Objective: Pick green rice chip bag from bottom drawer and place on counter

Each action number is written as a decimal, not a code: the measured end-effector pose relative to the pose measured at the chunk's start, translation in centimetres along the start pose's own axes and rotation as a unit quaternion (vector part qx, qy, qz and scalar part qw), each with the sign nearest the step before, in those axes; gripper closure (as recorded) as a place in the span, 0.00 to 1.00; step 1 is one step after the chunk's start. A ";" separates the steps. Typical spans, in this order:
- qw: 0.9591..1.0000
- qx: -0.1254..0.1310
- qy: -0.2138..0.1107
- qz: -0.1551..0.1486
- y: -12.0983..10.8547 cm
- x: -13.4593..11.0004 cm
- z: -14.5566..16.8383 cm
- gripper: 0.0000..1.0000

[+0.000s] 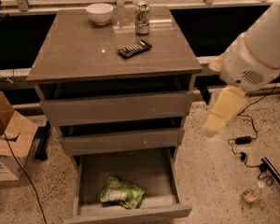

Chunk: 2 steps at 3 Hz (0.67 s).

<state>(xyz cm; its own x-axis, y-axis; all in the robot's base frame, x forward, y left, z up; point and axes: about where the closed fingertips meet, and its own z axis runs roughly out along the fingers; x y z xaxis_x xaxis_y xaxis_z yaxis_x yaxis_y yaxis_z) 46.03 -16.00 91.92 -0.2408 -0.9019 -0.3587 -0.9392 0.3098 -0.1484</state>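
Note:
The green rice chip bag [122, 192] lies flat in the open bottom drawer [129, 212], left of its middle and near the front wall. The counter [79, 55] is the glossy top slab of the cabinet. My arm comes in from the upper right. Its gripper [213, 124] hangs blurred to the right of the cabinet, level with the top drawer. It is well above and to the right of the bag and touches nothing.
On the counter stand a white bowl [99, 12] and a green-and-white can [142, 17] at the back, with a dark snack bar near the middle. Cardboard boxes [9, 141] sit on the floor at left. Cables [245, 143] lie at right.

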 end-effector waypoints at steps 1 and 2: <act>0.998 -0.035 -0.039 0.030 0.7 -1.5 6.3 0.00; 0.992 -0.072 -0.083 0.070 0.9 -1.3 13.1 0.00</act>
<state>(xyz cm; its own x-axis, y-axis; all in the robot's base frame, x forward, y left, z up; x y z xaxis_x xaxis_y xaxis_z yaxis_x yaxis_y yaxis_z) 48.67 -10.58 80.22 -0.3391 -0.7874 -0.5148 -0.9273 0.3719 0.0419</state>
